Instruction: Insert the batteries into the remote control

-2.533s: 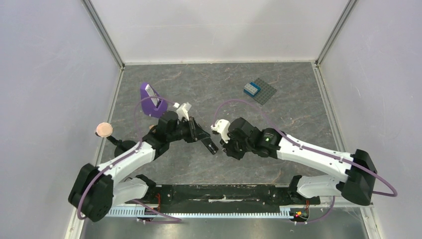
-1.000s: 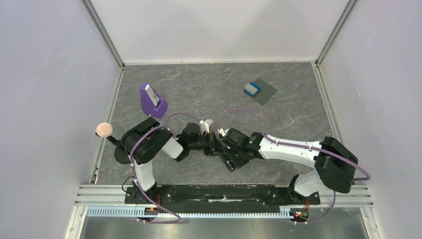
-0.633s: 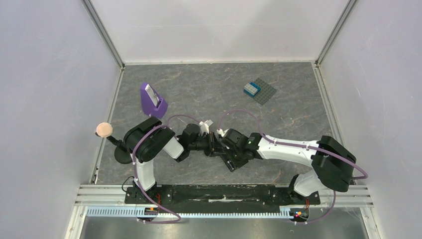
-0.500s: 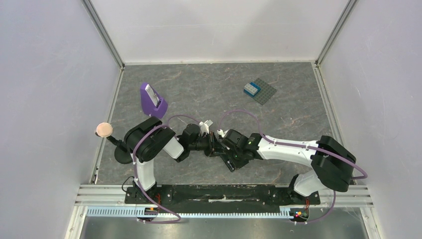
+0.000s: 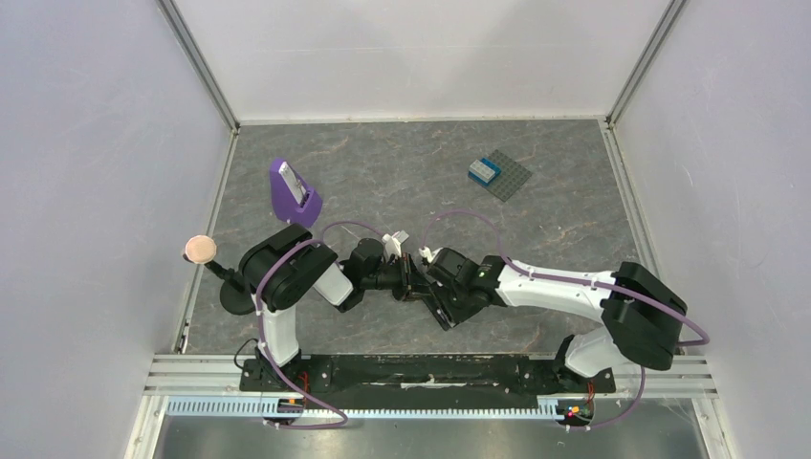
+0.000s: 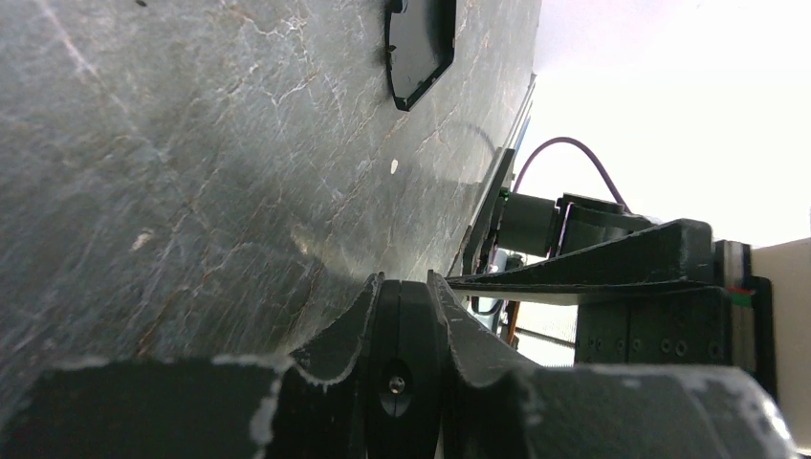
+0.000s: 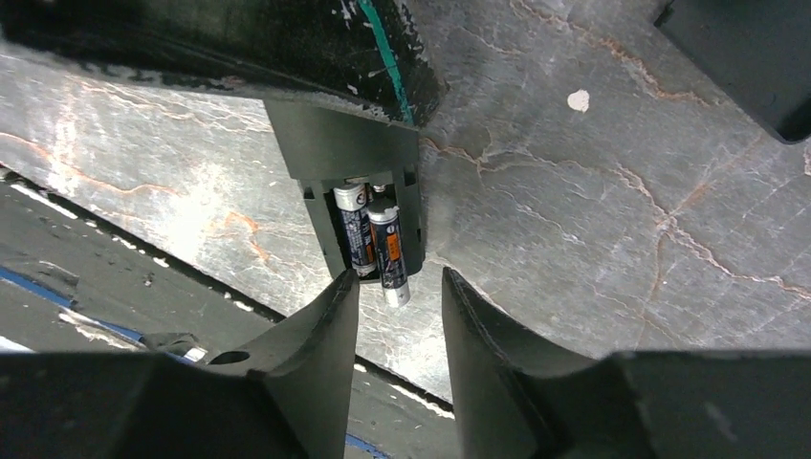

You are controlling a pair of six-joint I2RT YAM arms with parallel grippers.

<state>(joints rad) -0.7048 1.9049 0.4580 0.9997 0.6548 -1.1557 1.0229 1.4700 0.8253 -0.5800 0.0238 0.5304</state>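
Toward the near edge of the worktop (image 5: 574, 220), about midway along it, the remote control (image 7: 337, 143) is clenched edge-on in the left gripper (image 6: 402, 287), whose finger hides its upper part in the right wrist view. Its compartment is open, and both batteries (image 7: 356, 234) lie in it side by side, one jutting past the end. The right gripper (image 7: 399, 279) is released, with a finger on each side of that jutting end, not touching it. A flat black plate (image 6: 421, 43) lies nearby. Well apart, a purple stand (image 5: 292, 194) sits by the left edge and a studded baseplate (image 5: 499, 175) towards the far right corner.
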